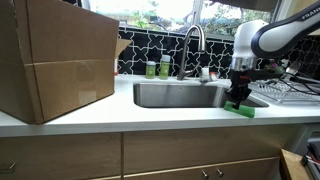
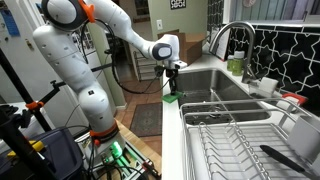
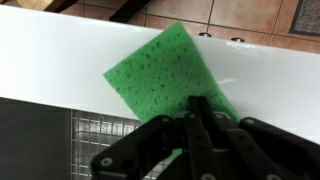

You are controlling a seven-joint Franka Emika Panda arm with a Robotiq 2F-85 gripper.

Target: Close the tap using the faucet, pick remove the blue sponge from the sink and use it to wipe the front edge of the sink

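Observation:
The sponge (image 3: 160, 70) looks bright green and lies flat against the white strip of the front edge of the sink (image 3: 50, 60). My gripper (image 3: 198, 105) is resting on top of the sponge's near end, with the fingers close together. In both exterior views the gripper (image 1: 238, 98) (image 2: 171, 88) points down at the sponge (image 1: 243, 110) (image 2: 170, 99), at the front corner of the steel sink (image 1: 175, 95) (image 2: 210, 85). The tap, a tall gooseneck faucet (image 1: 193, 40) (image 2: 232, 35), stands behind the basin, apart from the gripper.
A large cardboard box (image 1: 55, 60) fills the counter on one side of the sink. Two small green containers (image 1: 158, 68) stand by the faucet. A wire dish rack (image 1: 285, 93) (image 2: 240, 140) sits on the other side, close to the gripper.

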